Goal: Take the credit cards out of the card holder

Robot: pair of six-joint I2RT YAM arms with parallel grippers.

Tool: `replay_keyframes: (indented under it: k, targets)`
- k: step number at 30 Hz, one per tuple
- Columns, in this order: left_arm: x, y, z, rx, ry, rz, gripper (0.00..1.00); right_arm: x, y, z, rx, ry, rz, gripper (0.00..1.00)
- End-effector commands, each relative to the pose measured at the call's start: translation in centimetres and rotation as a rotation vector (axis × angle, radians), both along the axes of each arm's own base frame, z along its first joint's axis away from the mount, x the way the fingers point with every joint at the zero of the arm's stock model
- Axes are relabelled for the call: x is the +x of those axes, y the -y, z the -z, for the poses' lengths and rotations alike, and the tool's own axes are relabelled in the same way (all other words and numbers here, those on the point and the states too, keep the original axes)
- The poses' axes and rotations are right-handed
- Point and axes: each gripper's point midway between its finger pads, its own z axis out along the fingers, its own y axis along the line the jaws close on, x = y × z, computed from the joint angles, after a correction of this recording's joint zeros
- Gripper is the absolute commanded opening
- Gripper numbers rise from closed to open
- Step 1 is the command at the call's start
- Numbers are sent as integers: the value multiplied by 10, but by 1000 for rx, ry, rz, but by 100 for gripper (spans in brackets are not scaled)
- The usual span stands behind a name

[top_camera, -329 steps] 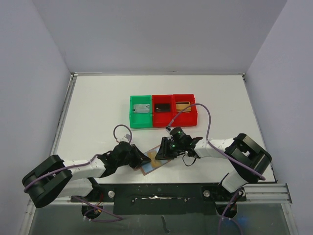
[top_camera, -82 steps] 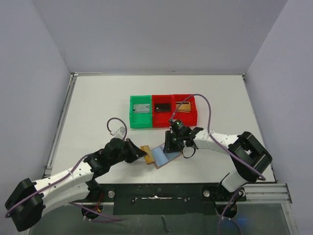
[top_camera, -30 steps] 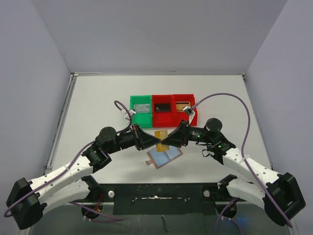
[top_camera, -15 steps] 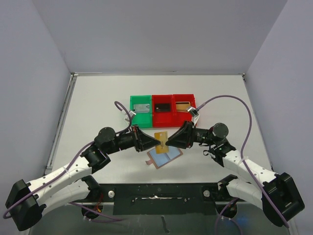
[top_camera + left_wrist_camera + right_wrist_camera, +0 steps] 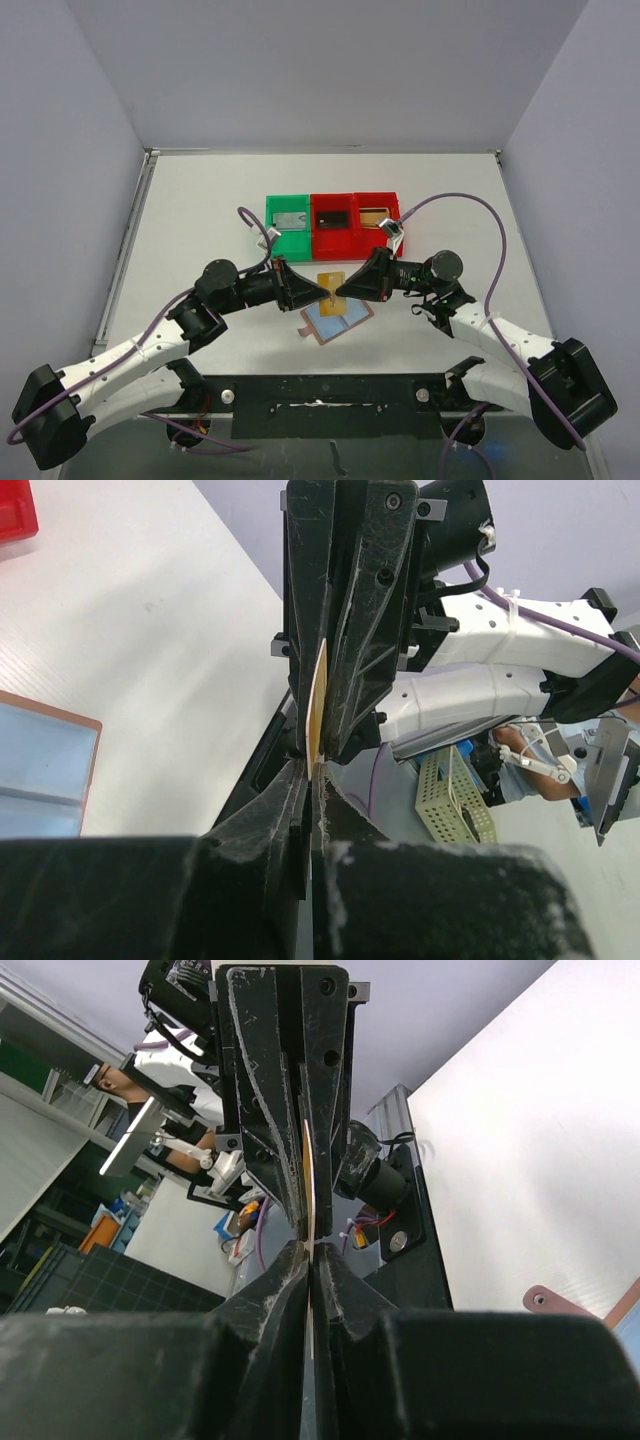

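Both grippers were down at the card holder (image 5: 338, 320) approx 3 s back, w/ the gold card (image 5: 330, 280) half out at its left edge. Now both are raised and meet tip to tip over it, card lifted clear. Half a sec ago the right arm sat a bit further right; it has since nudged in. Holder lies about where it did.

Left gripper (image 5: 322, 294): fingers pressed together, pinching the card's left edge. Left wrist cam shows the card edge-on (image 5: 319, 705), upright betw both sets of fingers. Right gripper (image 5: 341, 290): clamped on the card's right edge; right wrist cam shows its fingers squeezed onto the thin card (image 5: 308, 1185), no gap visible.

Holder: open flat on the table (image 5: 200, 220), light-blue lining up, thin brown border, fold line across the middle, skewed to the table edge. It sits betw the two arms, just under and on the near side of the held card, near the bins but not touching them. Blue panel w/ brown rim also shows low left in left wrist cam (image 5: 40, 780). Can't tell if more cards are inside.

Counts, left to right: 2 arms, 1 held card, 1 holder. Bins in a row: 1 green bin (image 5: 270, 228), 2 red bins (image 5: 333, 246), touching side by side. 1 card-like item per bin: grey, dark, gold-brown, so 3.
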Motion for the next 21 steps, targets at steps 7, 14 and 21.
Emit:
replay_keyframes:
  k: [7, 14, 21]
  targets:
    - [7, -7, -22, -30, 69, -57, 42, -4, 3, -26, 30, 131, 7, 0]
    - [38, -47, 5, 175, 8, -337, 70, 67, 36, -5, -286, 196, 353, 0]
    - [61, -126, 42, 429, -138, -692, 71, 158, 132, -3, -474, 217, 876, 0]
